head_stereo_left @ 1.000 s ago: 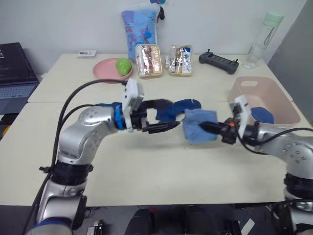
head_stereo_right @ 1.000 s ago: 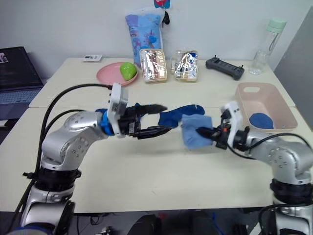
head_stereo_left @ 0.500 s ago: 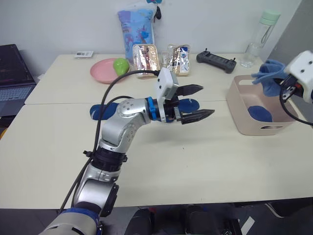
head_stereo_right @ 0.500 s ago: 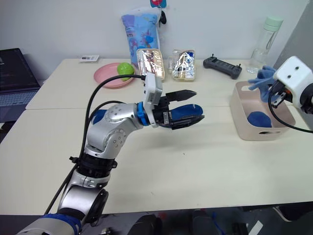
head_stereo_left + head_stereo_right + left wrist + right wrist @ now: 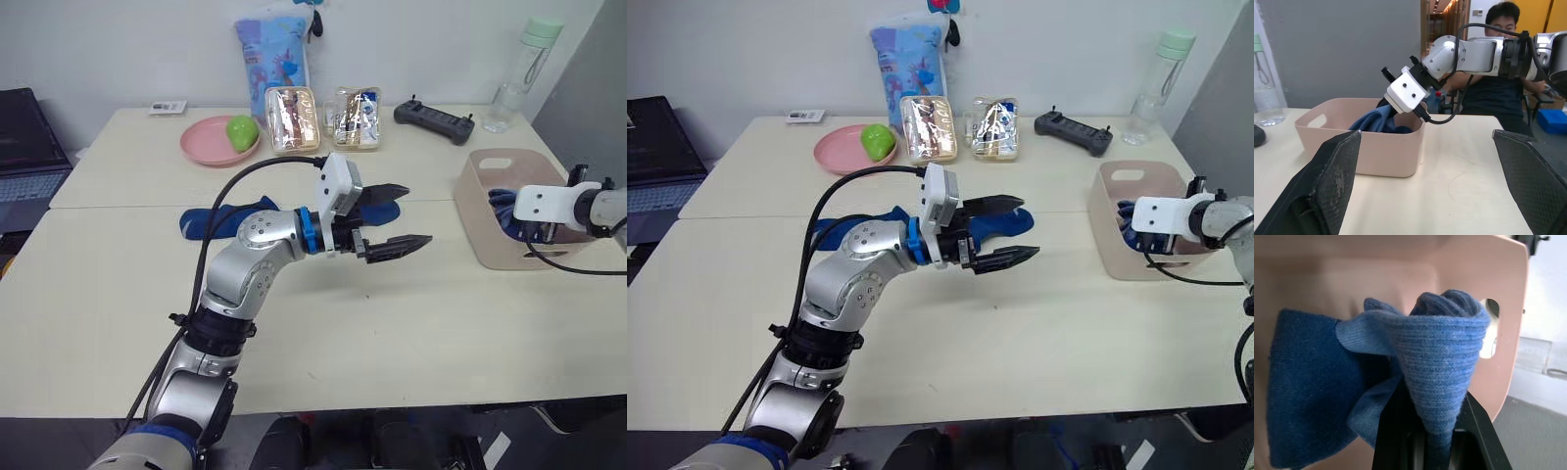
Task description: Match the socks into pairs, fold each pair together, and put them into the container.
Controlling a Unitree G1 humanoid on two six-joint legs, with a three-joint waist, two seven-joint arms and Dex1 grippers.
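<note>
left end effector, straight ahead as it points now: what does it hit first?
Judging by its wrist view, the open left end effector points across bare table at the pink tub, so probably the tub's near wall first. The right end effector is shut on a light blue sock in that tub.

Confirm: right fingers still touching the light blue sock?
Touching. In the right wrist view the light blue sock is pinched between the right gripper's fingers, held inside the container above a dark navy sock.

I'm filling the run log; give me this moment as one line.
right gripper: shut on light blue socks, inside container | left gripper: open, empty, above table | dark socks: unpaired on table
</note>
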